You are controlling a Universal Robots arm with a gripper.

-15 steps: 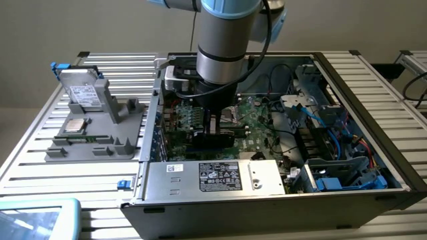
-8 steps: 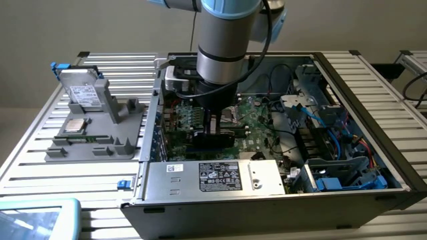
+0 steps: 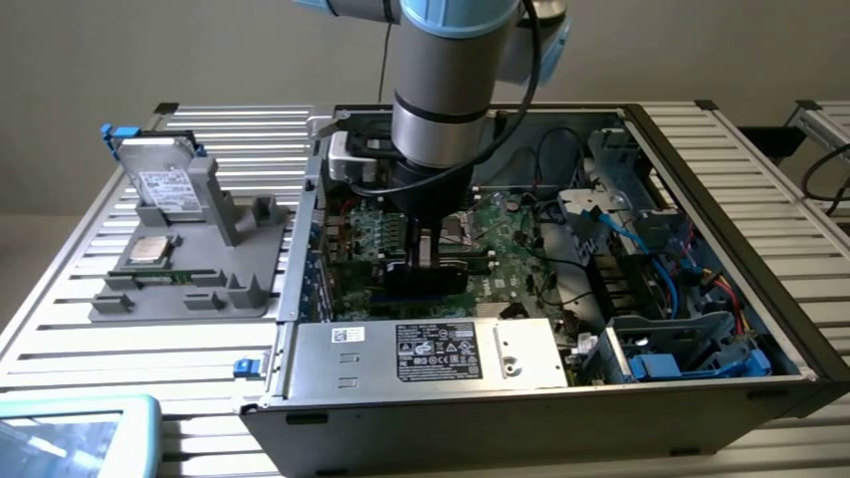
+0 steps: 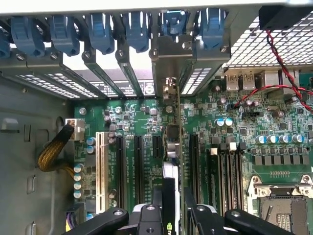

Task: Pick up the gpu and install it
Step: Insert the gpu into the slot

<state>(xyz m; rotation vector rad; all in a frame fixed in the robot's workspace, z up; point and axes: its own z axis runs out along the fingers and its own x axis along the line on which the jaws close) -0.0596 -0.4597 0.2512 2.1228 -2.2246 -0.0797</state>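
Green-and-black gpu (image 3: pixel 425 279) clamped in gripper (image 3: pixel 432 261) jaws, frame centre in exterior view, standing on edge over motherboard (image 3: pixel 531 224); long axis parallel to expansion slots (image 4: pixel 138 166), bracket end toward rear slot covers (image 4: pixel 105 78).

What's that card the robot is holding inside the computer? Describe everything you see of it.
The gpu is a thin flat card, seen edge-on in the wrist view, standing upright over the green motherboard among its black slots. Its silvery metal bracket points at the case's rear slot openings. The gripper clamps it from both sides. In the exterior view it looks black.
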